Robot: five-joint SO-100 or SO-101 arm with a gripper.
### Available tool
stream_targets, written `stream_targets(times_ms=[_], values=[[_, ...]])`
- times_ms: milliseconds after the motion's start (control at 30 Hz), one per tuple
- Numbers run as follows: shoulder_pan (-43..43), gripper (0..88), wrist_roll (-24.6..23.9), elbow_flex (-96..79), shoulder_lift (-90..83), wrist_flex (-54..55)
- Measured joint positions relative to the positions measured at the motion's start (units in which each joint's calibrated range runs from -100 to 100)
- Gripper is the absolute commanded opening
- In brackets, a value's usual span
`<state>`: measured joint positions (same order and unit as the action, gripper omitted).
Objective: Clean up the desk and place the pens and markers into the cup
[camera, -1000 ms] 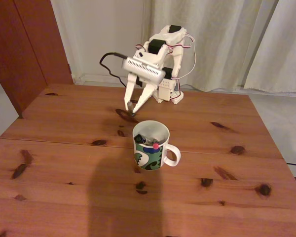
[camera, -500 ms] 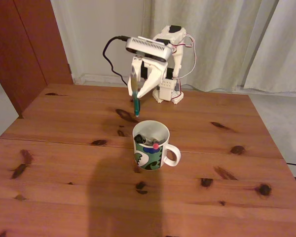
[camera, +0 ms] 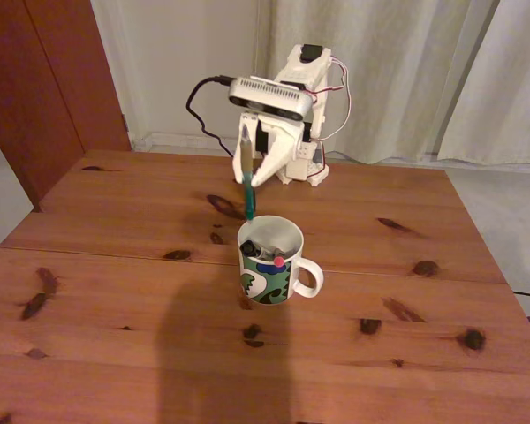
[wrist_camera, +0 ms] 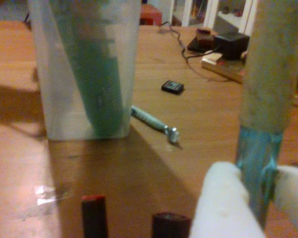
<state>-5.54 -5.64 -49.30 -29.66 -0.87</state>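
Since a moment ago the gripper (camera: 248,168) has lifted higher, clamped on the green pen (camera: 247,190), which now dangles just behind the mug (camera: 269,261) on the surface (camera: 115,291); next I'd guess nudge forward over the rim, then release.

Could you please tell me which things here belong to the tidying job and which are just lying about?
Job: green pen, held in the tool; mug; pens already inside it; desk.
Lying about, in the wrist view: small black block; black box with its cable.
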Motion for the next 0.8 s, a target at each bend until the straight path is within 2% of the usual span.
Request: stream_targets(times_ms=[700,800], values=[[3.8,1.3,0.0,-10.6,0.0,0.2],[3.8,5.7,0.0,-11.2,0.0,0.2]])
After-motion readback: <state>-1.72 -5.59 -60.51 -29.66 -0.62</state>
